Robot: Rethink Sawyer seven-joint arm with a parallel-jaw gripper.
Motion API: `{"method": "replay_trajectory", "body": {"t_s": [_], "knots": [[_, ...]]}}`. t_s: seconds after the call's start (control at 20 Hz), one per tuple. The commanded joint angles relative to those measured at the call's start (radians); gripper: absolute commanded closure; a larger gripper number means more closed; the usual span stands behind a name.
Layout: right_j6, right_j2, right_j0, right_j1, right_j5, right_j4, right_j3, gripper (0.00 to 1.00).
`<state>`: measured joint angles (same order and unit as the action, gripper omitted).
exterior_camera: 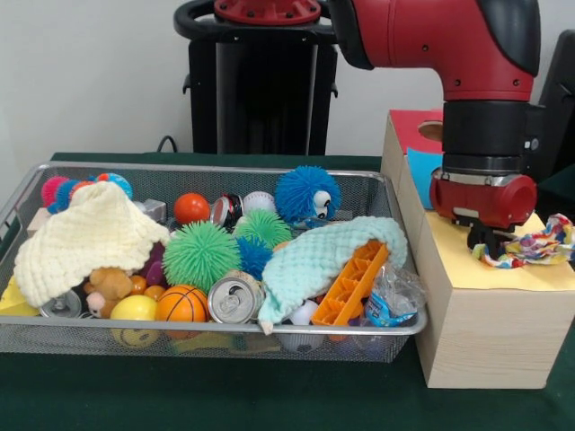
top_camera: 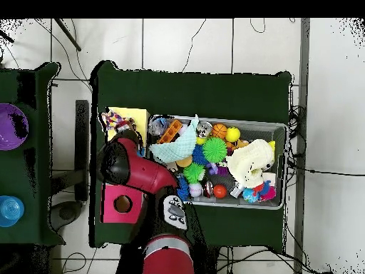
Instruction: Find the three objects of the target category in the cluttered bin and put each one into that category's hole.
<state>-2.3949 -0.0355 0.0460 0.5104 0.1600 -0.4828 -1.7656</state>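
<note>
While my gripper [exterior_camera: 492,241] hangs over the wooden box's [exterior_camera: 485,332] yellow panel [exterior_camera: 503,265], I cannot tell whether it is apart or together. A multicoloured rope toy [exterior_camera: 535,247] lies on that panel at my nine o'clock, touching the gripper's tip. Balls, cans and cloths fill the wire bin [exterior_camera: 27,193] at three o'clock.
</note>
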Motion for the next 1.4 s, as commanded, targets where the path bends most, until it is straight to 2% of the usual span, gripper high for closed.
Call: {"method": "replay_trajectory", "body": {"t_s": [0.05,0.35,0.5,0.9,1.2,1.4], "knots": [[-0.267,-0.121,-0.128,-0.086,0.128,0.092,-0.121,1.0],[-0.324,-0.215,-0.192,-0.129,0.231,0.172,-0.105,1.0],[-0.352,-0.233,-0.194,-0.145,0.283,0.187,-0.092,1.0],[-0.378,-0.211,-0.149,-0.163,0.374,0.142,-0.055,1.0],[-0.355,-0.161,-0.113,-0.125,0.37,0.082,-0.071,1.0],[-0.35,-0.162,-0.118,-0.108,0.349,0.085,-0.082,1.0]]}}
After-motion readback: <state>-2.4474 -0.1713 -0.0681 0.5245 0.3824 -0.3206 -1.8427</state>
